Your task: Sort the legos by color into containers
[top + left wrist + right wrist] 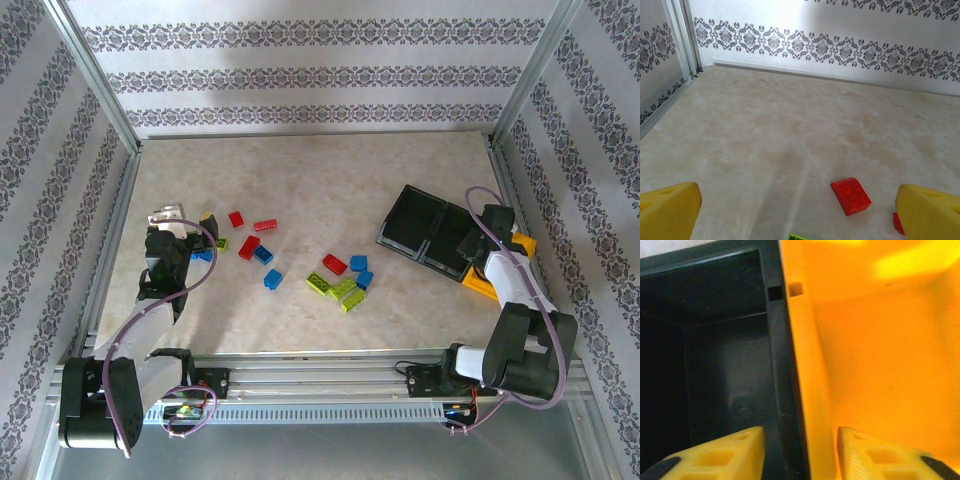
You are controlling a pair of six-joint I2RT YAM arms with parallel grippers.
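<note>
Top external, three containers [410, 225], four red legos [249, 247]

Red bricks [249, 247], blue bricks [272, 279] and lime-green bricks [320, 284] are seen against a table [330, 180] marbled in pale beige. Of the bins [412, 222], two are coloured black and one yellow-orange. The white walls [300, 75] are banded with grey floral ornament.

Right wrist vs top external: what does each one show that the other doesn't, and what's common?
Right wrist: yellow fingertips either side of the joined wall between a black plastic bin and the yellow-orange plastic bin. Top external: scattered small red, blue and lime green studded bricks, the open left gripper, a second black bin. Both: those two bins and the right gripper.
</note>
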